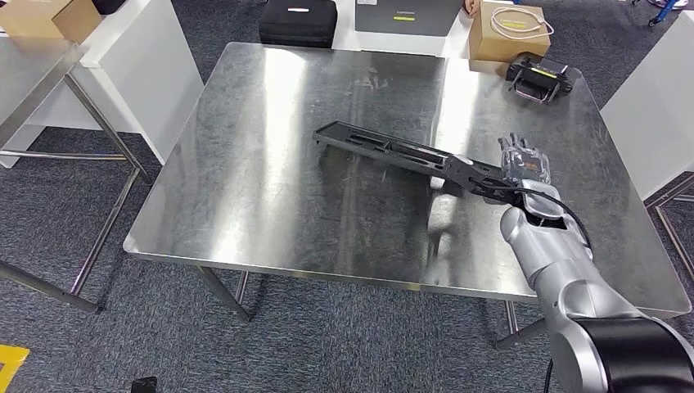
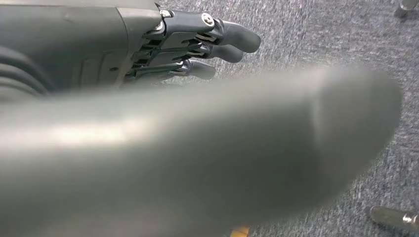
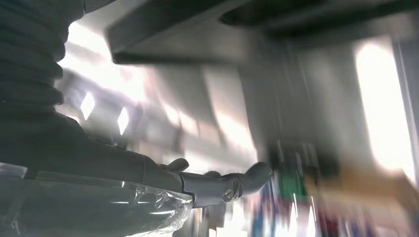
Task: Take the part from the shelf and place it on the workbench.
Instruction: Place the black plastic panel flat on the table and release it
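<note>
A long black part (image 1: 393, 150) stretches over the middle of the steel workbench (image 1: 262, 196). Its far left end sits low near the tabletop and its right end is raised. My right hand (image 1: 524, 164), wrapped in clear plastic, holds that right end at the palm, with its fingers stretched out beyond it. Blurred in the right wrist view, the dark part (image 3: 197, 19) runs above the outstretched fingers (image 3: 247, 177). My left hand (image 2: 197, 44) hangs over grey carpet, holding nothing, with its fingers loosely extended.
A black device with a yellow label (image 1: 540, 79) lies at the workbench's far right corner. Behind it is a cardboard box with a cable (image 1: 507, 31). A black case (image 1: 297, 20) stands on the white table beyond the bench. Another steel table (image 1: 33, 82) stands at the left.
</note>
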You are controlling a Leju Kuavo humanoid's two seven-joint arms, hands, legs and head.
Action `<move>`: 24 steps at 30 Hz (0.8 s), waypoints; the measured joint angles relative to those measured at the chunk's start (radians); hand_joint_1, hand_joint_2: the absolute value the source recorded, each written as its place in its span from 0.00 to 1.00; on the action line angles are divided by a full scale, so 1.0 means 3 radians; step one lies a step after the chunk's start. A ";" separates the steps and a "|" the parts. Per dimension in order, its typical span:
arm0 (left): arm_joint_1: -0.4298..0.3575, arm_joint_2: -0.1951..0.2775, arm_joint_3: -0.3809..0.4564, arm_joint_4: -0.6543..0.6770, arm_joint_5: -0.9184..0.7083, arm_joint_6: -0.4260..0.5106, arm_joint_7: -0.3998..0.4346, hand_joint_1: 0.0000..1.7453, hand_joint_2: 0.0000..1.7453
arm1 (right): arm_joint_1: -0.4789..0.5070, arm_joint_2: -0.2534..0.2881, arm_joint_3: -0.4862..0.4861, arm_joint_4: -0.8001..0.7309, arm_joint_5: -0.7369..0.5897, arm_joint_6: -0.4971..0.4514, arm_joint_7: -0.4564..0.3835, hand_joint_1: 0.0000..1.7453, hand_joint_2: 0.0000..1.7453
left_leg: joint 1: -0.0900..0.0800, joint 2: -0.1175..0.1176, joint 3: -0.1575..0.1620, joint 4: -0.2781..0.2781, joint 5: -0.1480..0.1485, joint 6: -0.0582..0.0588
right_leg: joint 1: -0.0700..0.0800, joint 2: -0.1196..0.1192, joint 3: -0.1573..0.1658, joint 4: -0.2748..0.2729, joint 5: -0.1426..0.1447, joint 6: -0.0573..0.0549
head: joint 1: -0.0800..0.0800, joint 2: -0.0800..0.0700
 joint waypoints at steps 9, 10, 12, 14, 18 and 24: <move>-0.0042 0.0035 0.0000 -0.0001 -0.0138 -0.0091 0.0213 0.00 0.00 | -0.0296 -0.0290 -0.0508 0.0236 -0.0439 0.1544 0.0296 0.00 1.00 | -0.0004 -0.0001 0.0005 0.0001 0.0001 0.0002 | -0.0003 -0.0002 0.0008 0.0000 0.0004 0.0007 | 0.0001 0.0000; -0.0043 0.0035 0.0000 -0.0001 -0.0140 -0.0096 0.0215 0.00 0.00 | -0.0314 -0.0311 -0.0538 0.0244 -0.0443 0.1548 0.0305 0.00 0.75 | -0.0005 -0.0001 0.0005 0.0001 0.0001 0.0002 | -0.0003 -0.0001 0.0008 0.0000 0.0005 0.0007 | 0.0000 0.0000; -0.0047 0.0036 0.0000 -0.0001 -0.0144 -0.0108 0.0217 0.00 0.00 | -0.0342 -0.0346 -0.0583 0.0256 -0.0441 0.1518 0.0311 0.00 0.25 | -0.0005 0.0001 0.0007 0.0001 0.0001 0.0002 | -0.0003 0.0001 0.0008 0.0000 0.0005 0.0008 | 0.0000 0.0000; -0.0050 0.0037 0.0001 -0.0001 -0.0145 -0.0120 0.0216 0.00 0.00 | -0.0371 -0.0368 -0.0607 0.0259 -0.0431 0.1463 0.0311 0.00 0.00 | -0.0005 0.0001 0.0008 0.0001 0.0001 0.0002 | -0.0003 0.0001 0.0009 0.0000 0.0005 0.0008 | -0.0001 0.0000; -0.0052 0.0045 0.0004 -0.0001 -0.0160 -0.0161 0.0215 0.00 0.00 | -0.0442 -0.0402 -0.0622 0.0263 -0.0409 0.1403 0.0309 0.00 0.00 | -0.0015 -0.0001 0.0005 0.0018 -0.0012 0.0022 | -0.0021 0.0000 0.0012 -0.0004 0.0008 0.0016 | -0.0002 0.0000; -0.0064 0.0057 0.0004 -0.0002 -0.0189 -0.0167 0.0217 0.00 0.00 | -0.0471 -0.0442 -0.0622 0.0264 -0.0389 0.1371 0.0283 0.00 0.00 | -0.0034 0.0002 0.0026 -0.0001 0.0006 0.0100 | -0.0042 0.0001 0.0029 -0.0013 0.0011 0.0081 | -0.0002 0.0000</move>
